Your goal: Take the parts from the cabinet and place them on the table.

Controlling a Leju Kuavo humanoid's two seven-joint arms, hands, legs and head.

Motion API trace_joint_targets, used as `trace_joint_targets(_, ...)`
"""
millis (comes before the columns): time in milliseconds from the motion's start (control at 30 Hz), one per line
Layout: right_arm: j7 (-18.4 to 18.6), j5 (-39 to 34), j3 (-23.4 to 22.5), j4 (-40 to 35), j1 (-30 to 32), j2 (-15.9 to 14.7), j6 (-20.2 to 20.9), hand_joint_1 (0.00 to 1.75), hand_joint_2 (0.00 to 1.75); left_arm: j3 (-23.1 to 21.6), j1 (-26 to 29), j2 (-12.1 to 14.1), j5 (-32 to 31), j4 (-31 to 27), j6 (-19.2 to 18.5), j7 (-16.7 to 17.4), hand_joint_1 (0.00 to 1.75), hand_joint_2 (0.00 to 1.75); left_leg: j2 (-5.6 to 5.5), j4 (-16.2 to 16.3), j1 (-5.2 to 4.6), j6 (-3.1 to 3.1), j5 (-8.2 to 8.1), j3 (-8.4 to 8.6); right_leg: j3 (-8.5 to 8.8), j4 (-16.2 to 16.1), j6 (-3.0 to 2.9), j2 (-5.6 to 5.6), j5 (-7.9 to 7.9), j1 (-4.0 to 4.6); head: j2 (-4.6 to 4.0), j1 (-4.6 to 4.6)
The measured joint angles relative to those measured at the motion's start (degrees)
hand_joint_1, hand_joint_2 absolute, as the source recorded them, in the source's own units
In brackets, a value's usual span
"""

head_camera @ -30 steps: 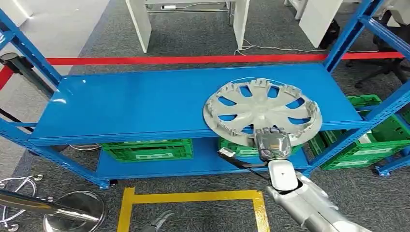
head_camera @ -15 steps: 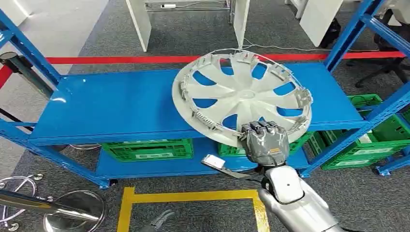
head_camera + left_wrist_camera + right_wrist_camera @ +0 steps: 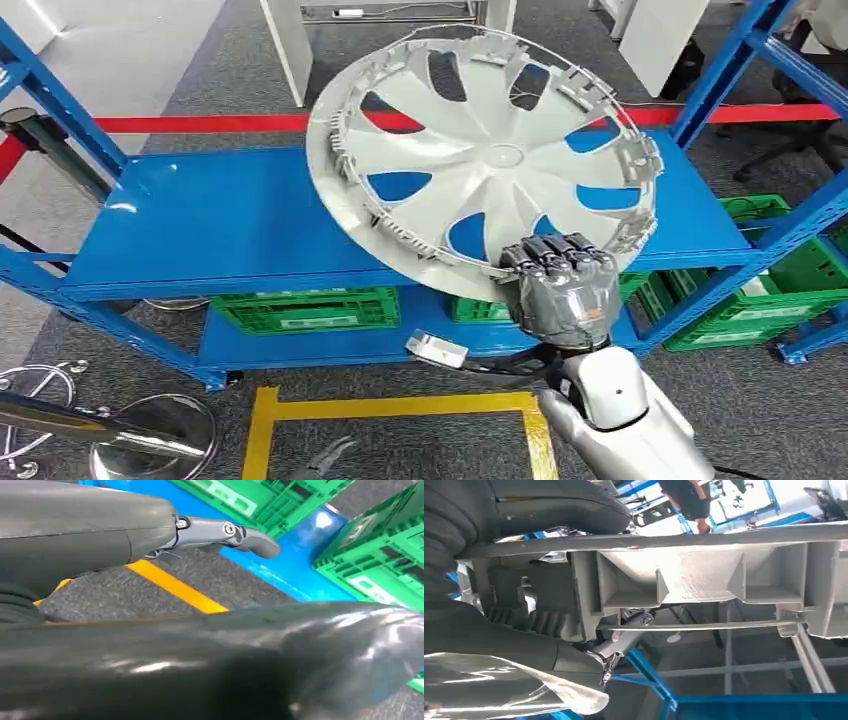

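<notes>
Hubcap: one, silver (image 3: 480, 160), spoked, ribbed inner side facing the head camera, tilted up above the top shelf and clear of it.
Right hand: (image 3: 560, 285) grips the hubcap at its lower rim, fingers (image 3: 550, 255) curled over the edge; the cap rises up and to the left from the hand. In the right wrist view the rim's clips and wire ring (image 3: 704, 625) lie just beside the hand (image 3: 499, 625).
Left hand: (image 3: 210, 532) seen in the left wrist view hanging low over the carpet, one finger stretched out, nothing seen in it; whether it is open or closed I cannot tell.
Rack: one blue rack, two shelves counted; the top shelf (image 3: 230, 215) is bare where it shows, the lower shelf (image 3: 330, 345) sits under it.
Crates: at least four green crates counted in the head view. One (image 3: 300, 308) and a second (image 3: 480, 308), partly hidden by the hubcap, stand on the lower shelf; the others are stacked at the right end of the rack. Contents too hidden to tell.
Floor: yellow tape outline (image 3: 400, 408) on grey carpet before the rack; red strip (image 3: 200, 124) behind it.
Stand: one chrome base (image 3: 150, 430), near left.
</notes>
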Motion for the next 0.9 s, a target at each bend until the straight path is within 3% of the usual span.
trace_joint_targets(333, 0.09, 0.89, 5.38, 3.3, -2.08, -1.57, 0.02, 1.75, 1.75, -0.07, -0.49, -0.33, 1.58, 0.57, -1.69, 0.0, 0.0, 0.0, 0.0, 0.02, 0.0, 0.0, 0.0, -0.01, 0.0, 0.0, 0.0, -0.01, 0.01, 0.01, 0.0, 0.0)
trace_joint_targets(700, 0.55, 0.72, 6.76, 4.44, -2.82, -2.32, 0.02, 1.75, 1.75, -0.13, -0.66, -0.44, 1.58, 0.83, -1.9, -0.04, 0.0, 0.0, 0.0, 0.02, 0.0, 0.0, 0.0, -0.02, 0.0, 0.0, 0.0, 0.0, 0.01, 0.0, 0.0, 0.0)
trace_joint_targets(900, 1.82, 0.65, 12.87, 6.62, -7.06, -4.83, 0.02, 1.75, 1.75, -0.26, -1.13, -0.92, 1.75, 2.1, -3.22, -0.28, 0.0, 0.0, 0.01, 0.14, -0.02, 0.0, 0.0, -0.02, 0.0, -0.01, 0.08, 0.02, 0.07, -0.01, 0.0, 0.0)
